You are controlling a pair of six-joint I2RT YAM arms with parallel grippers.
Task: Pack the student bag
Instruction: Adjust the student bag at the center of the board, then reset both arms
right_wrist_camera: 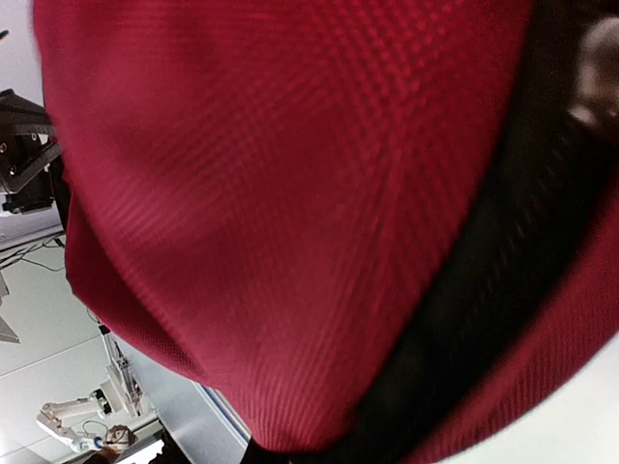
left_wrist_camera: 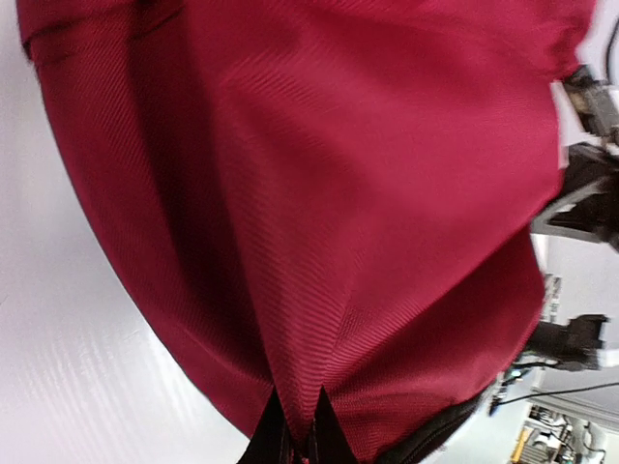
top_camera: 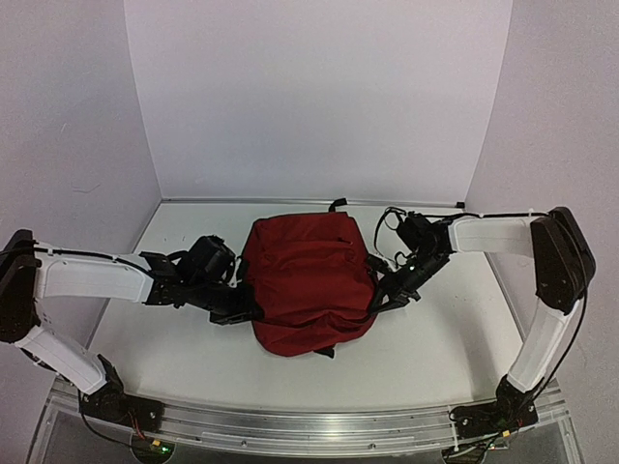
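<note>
The student bag [top_camera: 309, 280], dark red fabric, lies bulging in the middle of the white table. My left gripper [top_camera: 247, 311] is at its left lower edge. In the left wrist view my left gripper [left_wrist_camera: 298, 443] is shut, its black fingertips [left_wrist_camera: 266, 440] pinching a fold of the bag's fabric [left_wrist_camera: 338, 193]. My right gripper [top_camera: 380, 298] is against the bag's right edge. In the right wrist view the bag [right_wrist_camera: 271, 193] fills the frame and gathers into my right gripper [right_wrist_camera: 280, 452], whose fingers are mostly hidden. A black zip band [right_wrist_camera: 484, 271] crosses the bag there.
The table [top_camera: 445, 348] has white walls on three sides and an aluminium rail [top_camera: 309, 425] along the near edge. A black strap loop [top_camera: 337, 204] sticks out at the bag's far end. The right arm [left_wrist_camera: 580, 203] shows beyond the bag in the left wrist view.
</note>
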